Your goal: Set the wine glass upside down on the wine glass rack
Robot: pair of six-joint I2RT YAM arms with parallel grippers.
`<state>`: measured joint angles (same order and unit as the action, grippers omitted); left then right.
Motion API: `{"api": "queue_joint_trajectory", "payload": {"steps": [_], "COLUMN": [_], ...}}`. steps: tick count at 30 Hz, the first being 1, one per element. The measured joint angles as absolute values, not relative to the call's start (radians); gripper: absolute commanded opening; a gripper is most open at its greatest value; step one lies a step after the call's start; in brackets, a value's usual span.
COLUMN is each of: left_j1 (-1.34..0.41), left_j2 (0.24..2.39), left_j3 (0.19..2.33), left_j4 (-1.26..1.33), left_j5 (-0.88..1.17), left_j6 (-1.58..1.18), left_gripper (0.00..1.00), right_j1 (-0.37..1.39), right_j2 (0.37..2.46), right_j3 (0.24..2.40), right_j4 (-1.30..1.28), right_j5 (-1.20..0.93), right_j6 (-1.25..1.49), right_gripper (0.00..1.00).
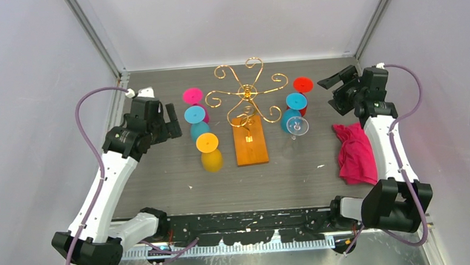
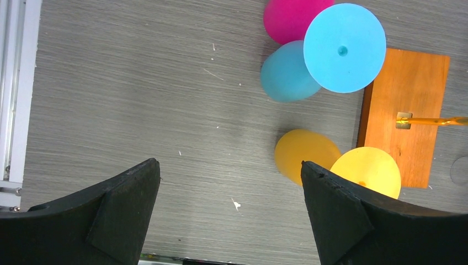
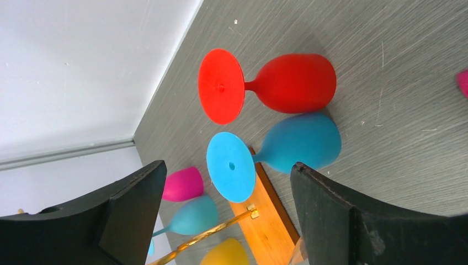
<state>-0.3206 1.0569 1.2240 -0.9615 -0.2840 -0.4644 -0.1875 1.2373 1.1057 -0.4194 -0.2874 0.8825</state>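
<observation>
The wine glass rack (image 1: pixel 246 94) is a gold wire stand on an orange-brown wooden base (image 1: pixel 250 145) at mid-table. Wine glasses stand foot-up on the table around it. Left of it are a pink one (image 1: pixel 192 96), a light blue one (image 1: pixel 194 115) and a yellow one (image 1: pixel 207 143). Right of it are a red one (image 1: pixel 303 84), a blue one (image 1: pixel 296 101) and a clear one (image 1: pixel 297 125). My left gripper (image 1: pixel 170 121) hangs open left of the pink and light blue glasses, holding nothing. My right gripper (image 1: pixel 333 88) is open just right of the red glass (image 3: pixel 292 83) and the blue glass (image 3: pixel 301 142), touching neither.
A crumpled pink cloth (image 1: pixel 355 152) lies on the table under my right arm. Grey walls close in the back and both sides. In the left wrist view the yellow glass (image 2: pixel 306 152) and the wooden base (image 2: pixel 411 94) lie to the right of my open left gripper (image 2: pixel 230 171).
</observation>
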Motion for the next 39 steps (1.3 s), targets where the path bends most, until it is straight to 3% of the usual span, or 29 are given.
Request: {"api": "queue_joint_trajectory", "payload": {"steps": [27,39], "left_j1": [-0.321,-0.321], "left_j2": [1.081,1.127], "left_j3": [1.194,1.194], "left_j4": [-0.931,-0.895], "left_j5": [-0.275,-0.261], "left_j6": [-0.463,-0.458], "left_gripper": [1.00,1.00], "right_j1": [-0.187,-0.179], "right_j2": [1.372,1.468], "right_j3": [1.049,1.063], "right_j4": [-0.253,-0.191], "right_j5": [-0.336,-0.353], "right_j6": [0.922,0.949], "right_gripper": [0.88,0.81]}}
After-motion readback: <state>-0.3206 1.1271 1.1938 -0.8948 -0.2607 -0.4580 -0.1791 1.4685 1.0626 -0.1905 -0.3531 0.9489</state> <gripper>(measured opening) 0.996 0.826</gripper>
